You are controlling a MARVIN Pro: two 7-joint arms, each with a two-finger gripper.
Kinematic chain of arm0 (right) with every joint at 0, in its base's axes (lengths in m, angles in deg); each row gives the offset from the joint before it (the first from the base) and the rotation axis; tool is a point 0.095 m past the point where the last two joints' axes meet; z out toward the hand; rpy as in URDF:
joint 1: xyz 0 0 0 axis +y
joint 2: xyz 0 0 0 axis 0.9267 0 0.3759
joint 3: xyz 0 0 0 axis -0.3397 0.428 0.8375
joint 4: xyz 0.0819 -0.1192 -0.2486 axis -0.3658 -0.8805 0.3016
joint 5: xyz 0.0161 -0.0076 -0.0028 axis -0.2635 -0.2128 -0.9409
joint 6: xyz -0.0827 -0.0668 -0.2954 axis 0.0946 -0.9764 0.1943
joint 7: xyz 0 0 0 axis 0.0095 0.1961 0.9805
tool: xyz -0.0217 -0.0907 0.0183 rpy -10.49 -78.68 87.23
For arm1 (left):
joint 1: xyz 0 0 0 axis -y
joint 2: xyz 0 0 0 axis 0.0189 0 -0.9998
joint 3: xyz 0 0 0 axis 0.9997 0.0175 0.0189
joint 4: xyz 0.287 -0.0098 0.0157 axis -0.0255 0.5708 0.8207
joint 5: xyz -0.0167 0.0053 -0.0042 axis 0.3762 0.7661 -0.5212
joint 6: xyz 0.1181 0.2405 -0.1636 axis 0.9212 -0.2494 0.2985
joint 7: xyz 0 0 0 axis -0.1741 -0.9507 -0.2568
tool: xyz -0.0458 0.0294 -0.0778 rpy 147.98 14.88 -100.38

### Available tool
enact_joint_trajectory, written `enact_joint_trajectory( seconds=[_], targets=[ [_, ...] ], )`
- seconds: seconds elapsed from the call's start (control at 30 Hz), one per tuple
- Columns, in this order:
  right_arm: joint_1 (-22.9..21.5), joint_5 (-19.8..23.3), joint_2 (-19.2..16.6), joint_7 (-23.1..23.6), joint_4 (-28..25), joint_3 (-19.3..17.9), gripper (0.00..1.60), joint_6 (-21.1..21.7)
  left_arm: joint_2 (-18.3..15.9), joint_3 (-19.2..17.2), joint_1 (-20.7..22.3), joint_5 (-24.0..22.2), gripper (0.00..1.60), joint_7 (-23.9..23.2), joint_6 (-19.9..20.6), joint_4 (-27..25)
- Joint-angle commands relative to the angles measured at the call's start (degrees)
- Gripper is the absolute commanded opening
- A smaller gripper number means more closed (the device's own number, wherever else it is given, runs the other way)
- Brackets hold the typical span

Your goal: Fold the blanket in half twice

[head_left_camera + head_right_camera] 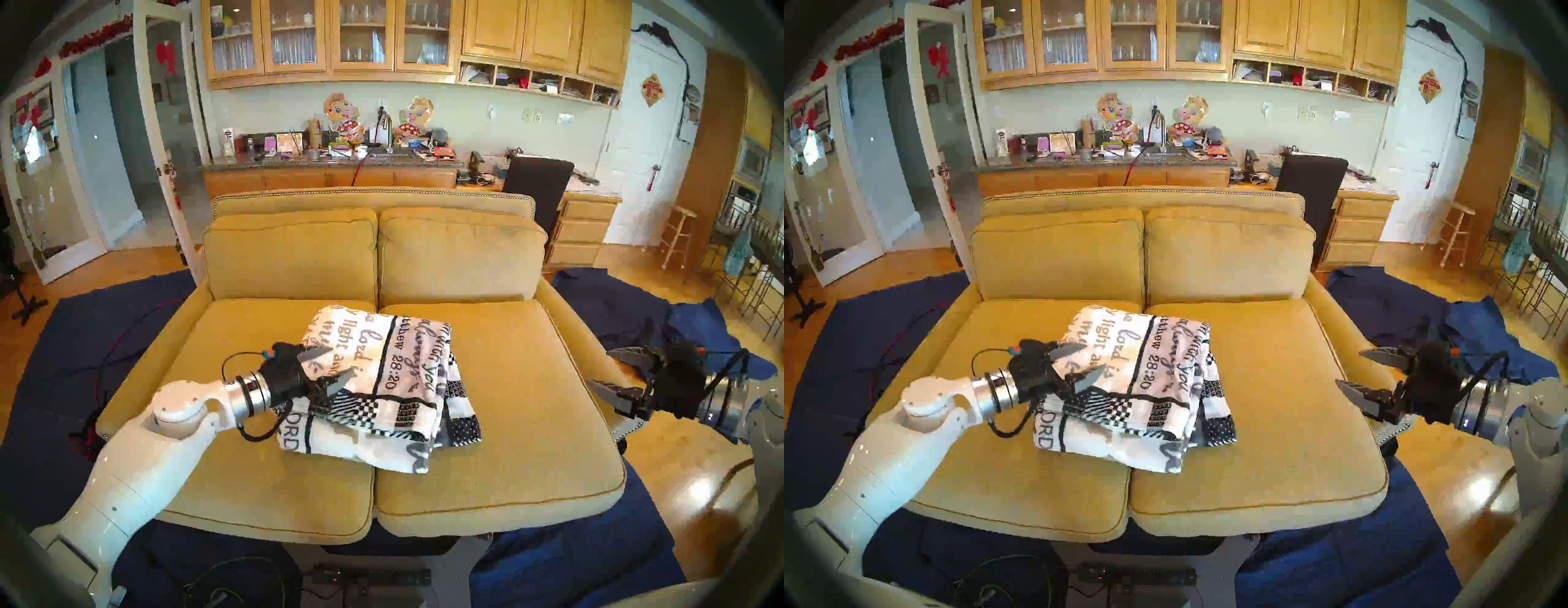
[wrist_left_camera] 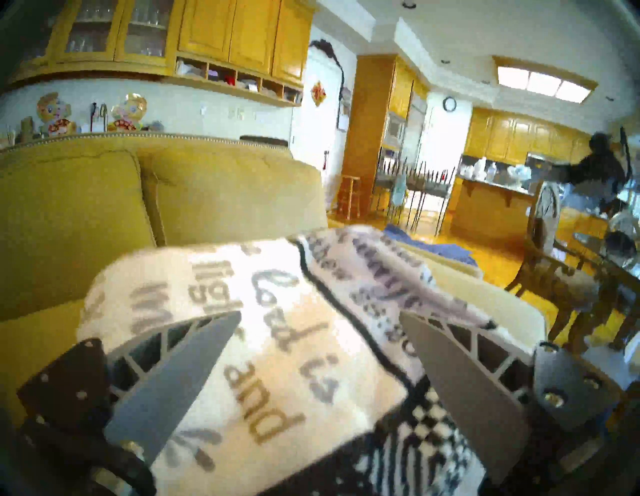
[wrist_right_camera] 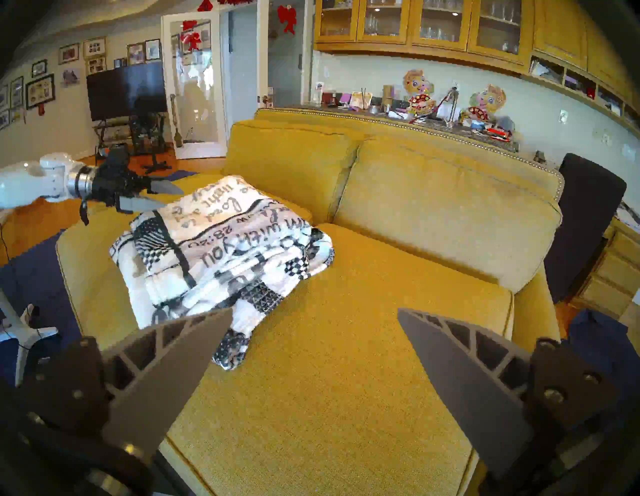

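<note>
Yellow sofa (image 1: 509, 424), mid-seat: blanket (image 1: 382, 382) folded, soft, floppy fleece; I'd pinch stacked right-hand edges. Left gripper (image 1: 329, 365) spread empty above its left side; right gripper (image 1: 602, 369) spread, well apart

Blanket (image 1: 373, 382): white fleece, black and tan lettering, black grid lines, checked border. Sofa (image 1: 509, 446): mustard yellow. Floor cloths (image 1: 51, 382): navy blue.

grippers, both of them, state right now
Left gripper: open, empty, at the blanket.
Right gripper: open, empty, off to the side.
</note>
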Motion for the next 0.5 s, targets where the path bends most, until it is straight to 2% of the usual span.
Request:
enact_joint_trajectory(
  seconds=[0.0,0.07,0.13,0.17,0.2,0.33,0.37,0.4,0.47],
  targets=[
    [-0.5,0.2,-0.1,0.0,-0.5,-1.1,1.6,-0.2,-6.6,-8.7,-3.9,-6.1,1.6,-3.1,2.1,-6.3],
    [-0.5,0.2,-0.1,0.0,-0.5,-1.1,1.6,-0.2,-7.3,-9.9,-4.6,-7.2,1.6,-3.6,2.4,-6.1],
    [-0.5,0.2,-0.1,0.0,-0.5,-1.1,1.6,-0.2,-9.0,-13.3,-6.9,-8.6,1.6,-4.6,3.4,-6.9],
    [-0.5,0.2,-0.1,0.0,-0.5,-1.1,1.6,-0.2,-8.4,-11.7,-5.3,-9.3,1.6,-4.3,2.9,-5.4],
    [-0.5,0.2,-0.1,0.0,-0.5,-1.1,1.6,-0.2,-10.3,-15.0,-7.9,-10.0,1.6,-5.2,3.8,-6.5],
    [-0.5,0.2,-0.1,0.0,-0.5,-1.1,1.6,-0.2,-11.7,-16.7,-8.4,-11.9,1.6,-6.0,3.1,-3.7],
    [-0.5,0.2,-0.1,0.0,-0.5,-1.1,1.6,-0.2,-12.9,-19.7,-10.8,-12.4,1.6,-6.9,3.5,-4.2],
    [-0.5,0.2,-0.1,0.0,-0.5,-1.1,1.6,-0.2,-13.2,-20.6,-11.4,-12.5,1.6,-7.3,3.2,-3.6],
    [-0.5,0.2,-0.1,0.0,-0.5,-1.1,1.6,-0.2,-13.9,-20.2,-11.3,-13.0,1.6,-7.4,2.6,-2.7]
  ],
)
